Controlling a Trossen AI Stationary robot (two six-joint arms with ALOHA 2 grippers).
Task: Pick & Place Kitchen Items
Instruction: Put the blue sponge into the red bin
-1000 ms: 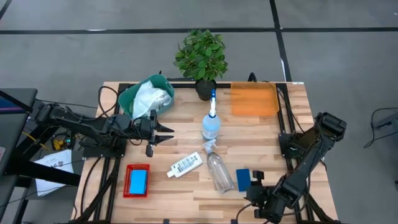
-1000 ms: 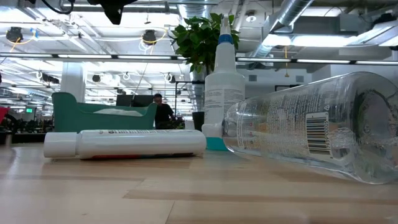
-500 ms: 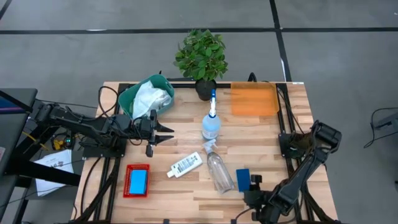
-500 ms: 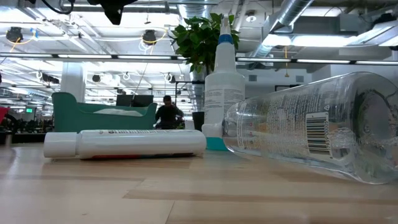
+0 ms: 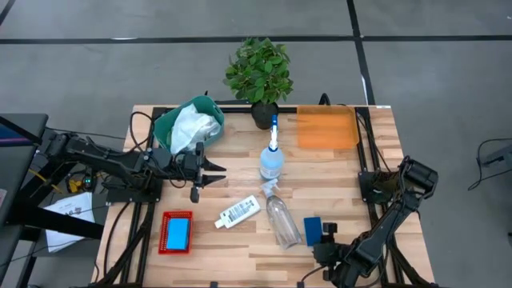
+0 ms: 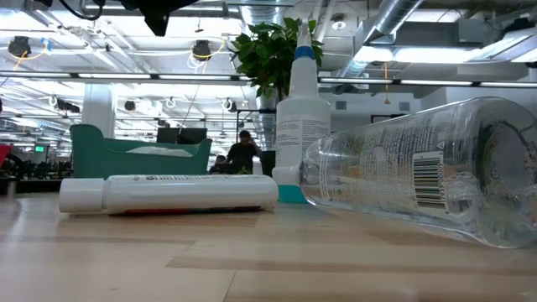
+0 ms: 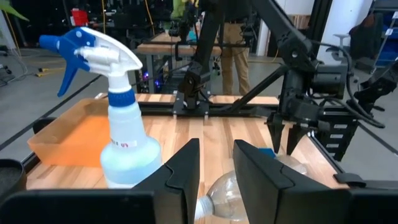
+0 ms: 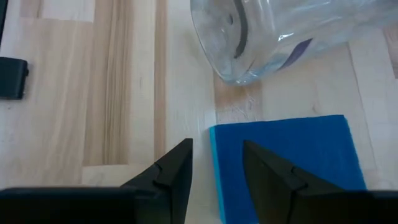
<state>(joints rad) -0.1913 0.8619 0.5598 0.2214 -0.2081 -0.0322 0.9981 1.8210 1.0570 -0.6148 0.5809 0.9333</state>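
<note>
Two spray bottles [image 5: 272, 160] [image 5: 282, 218], one blue sponge [image 5: 313, 231]; left hand [image 5: 214, 173] and right hand [image 5: 326, 244] both apart, empty.

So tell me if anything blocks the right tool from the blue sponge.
Nothing visible does. The right tool hangs open right above the blue sponge's edge; the lying clear bottle sits just beyond the sponge, not between.

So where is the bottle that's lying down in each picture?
High view: the lying clear bottle sits near the table's middle front, beside the blue sponge.
Low view: it fills the right side.
Left wrist view: its neck end shows at the bottom.
Right wrist view: its base is at the top.
Shared landmark: the blue sponge.
</note>
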